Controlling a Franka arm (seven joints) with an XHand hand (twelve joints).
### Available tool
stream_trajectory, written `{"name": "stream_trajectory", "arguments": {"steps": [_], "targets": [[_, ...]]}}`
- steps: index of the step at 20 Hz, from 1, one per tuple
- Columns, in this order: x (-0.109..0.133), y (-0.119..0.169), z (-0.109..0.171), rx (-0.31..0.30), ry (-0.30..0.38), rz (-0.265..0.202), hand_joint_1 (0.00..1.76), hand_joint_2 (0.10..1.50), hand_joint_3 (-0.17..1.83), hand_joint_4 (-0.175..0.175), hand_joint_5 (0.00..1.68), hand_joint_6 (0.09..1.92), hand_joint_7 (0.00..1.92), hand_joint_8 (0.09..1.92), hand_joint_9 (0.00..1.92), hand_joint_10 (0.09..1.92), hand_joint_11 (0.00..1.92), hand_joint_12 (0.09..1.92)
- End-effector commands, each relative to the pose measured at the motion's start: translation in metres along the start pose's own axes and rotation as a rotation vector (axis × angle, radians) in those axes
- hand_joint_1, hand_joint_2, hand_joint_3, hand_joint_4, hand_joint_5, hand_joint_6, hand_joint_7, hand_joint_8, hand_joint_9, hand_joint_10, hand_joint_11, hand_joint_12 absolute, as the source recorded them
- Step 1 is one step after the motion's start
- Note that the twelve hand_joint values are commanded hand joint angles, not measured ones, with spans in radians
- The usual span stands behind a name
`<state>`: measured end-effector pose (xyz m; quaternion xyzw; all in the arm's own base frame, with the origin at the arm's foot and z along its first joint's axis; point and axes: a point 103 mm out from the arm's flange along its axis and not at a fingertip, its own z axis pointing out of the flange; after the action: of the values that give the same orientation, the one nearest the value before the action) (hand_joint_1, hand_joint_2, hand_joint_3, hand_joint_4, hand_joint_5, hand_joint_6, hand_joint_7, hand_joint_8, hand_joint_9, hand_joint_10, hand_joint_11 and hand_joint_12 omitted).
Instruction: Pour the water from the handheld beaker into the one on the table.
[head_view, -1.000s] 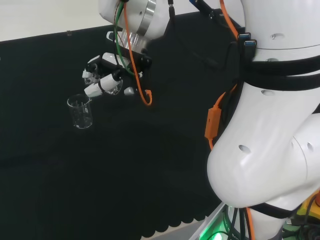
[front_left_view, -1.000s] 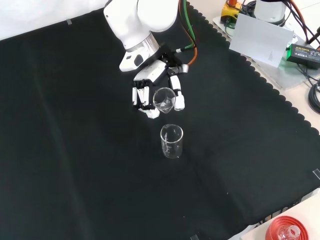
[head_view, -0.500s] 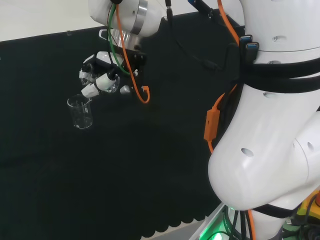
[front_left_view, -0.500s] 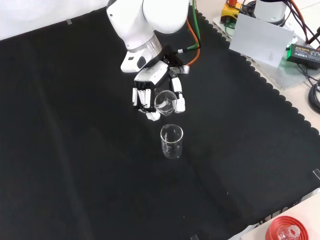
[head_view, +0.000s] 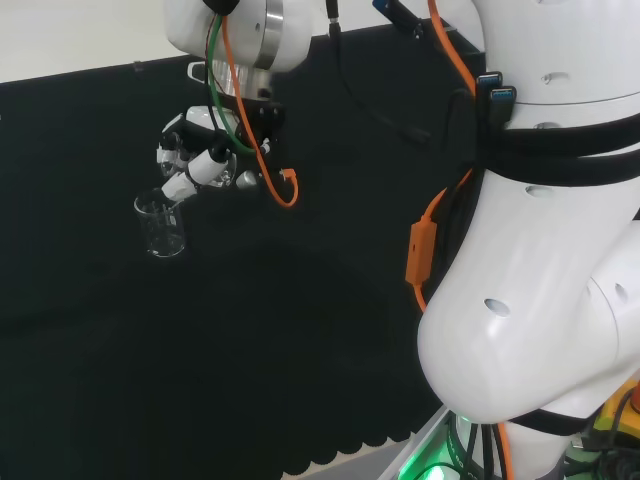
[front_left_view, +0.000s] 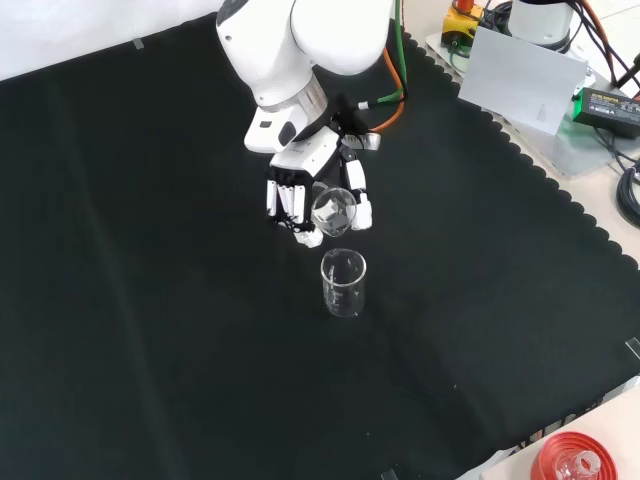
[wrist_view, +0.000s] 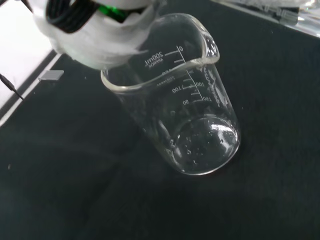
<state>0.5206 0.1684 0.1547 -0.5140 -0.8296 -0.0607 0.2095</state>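
Note:
A clear beaker (front_left_view: 343, 283) stands upright on the black cloth; in the head view this table beaker (head_view: 162, 224) is at the left. The hand (front_left_view: 300, 190) hovers just above and behind it in the front view, fingers and thumb curled round a smaller clear handheld beaker (front_left_view: 332, 208) that tips toward the standing one. From the head view the hand (head_view: 197, 158) sits just up and right of the table beaker's rim. Up close in the wrist view, the table beaker (wrist_view: 185, 115) shows printed marks and small drops at its bottom, with a blurred white part of the hand (wrist_view: 95, 37) over its rim.
A red ribbed stand (front_left_view: 570, 462) holding glassware sits at the cloth's near right corner in the front view. A grey box (front_left_view: 525, 78) and a black adapter (front_left_view: 608, 105) lie beyond the scalloped cloth edge at top right. The arm's white links (head_view: 540, 250) stand at the head view's right.
The hand with its beaker has moved closer to the table beaker: leftward in the head view, lower in the front view. The table beaker has stayed put.

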Motion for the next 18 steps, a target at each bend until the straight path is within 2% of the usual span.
{"name": "stream_trajectory", "arguments": {"steps": [1,18], "targets": [[0.003,0.002,0.002,0.024,-0.026,0.003,1.08,1.02,0.00,0.175,1.18,0.69,1.41,0.16,1.23,0.25,0.79,1.11],[0.016,0.008,0.008,0.089,-0.116,0.005,1.08,1.02,0.00,0.175,1.18,0.69,1.41,0.15,1.24,0.24,0.80,1.10]]}}
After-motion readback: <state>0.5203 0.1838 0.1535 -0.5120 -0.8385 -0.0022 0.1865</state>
